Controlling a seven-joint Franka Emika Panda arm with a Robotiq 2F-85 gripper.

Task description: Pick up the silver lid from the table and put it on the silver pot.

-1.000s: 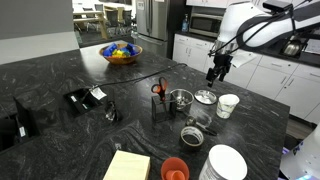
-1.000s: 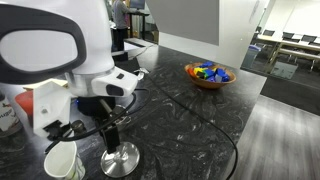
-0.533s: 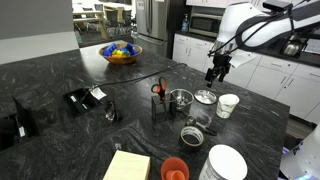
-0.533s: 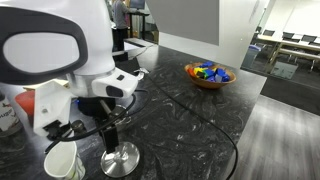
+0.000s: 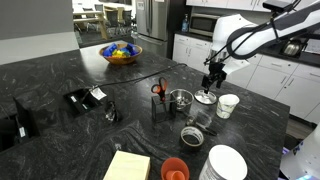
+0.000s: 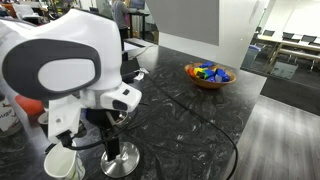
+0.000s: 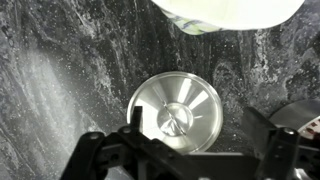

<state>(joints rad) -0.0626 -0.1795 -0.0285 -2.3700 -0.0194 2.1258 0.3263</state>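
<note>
The silver lid (image 7: 176, 108) lies flat on the black marbled table, a shiny round disc with a small knob in its middle. It also shows in both exterior views (image 5: 205, 97) (image 6: 122, 161). My gripper (image 7: 197, 135) is open just above it, and the lid sits between the fingers, closer to one of them. In the exterior views the gripper (image 5: 210, 80) (image 6: 110, 150) hangs low over the lid. The silver pot (image 5: 180, 99) stands upright next to the lid, uncovered.
A white paper cup (image 5: 228, 105) (image 7: 225, 12) stands close beside the lid. Nearer the table's front are a low dark-centred round thing (image 5: 191, 134), an orange cup (image 5: 174, 168), a white tub (image 5: 227, 163) and a pale block (image 5: 127, 166). A bowl of colourful things stands far back.
The arm has come down, so the gripper is now lower and closer over the lid. The lid and pot have not moved.
</note>
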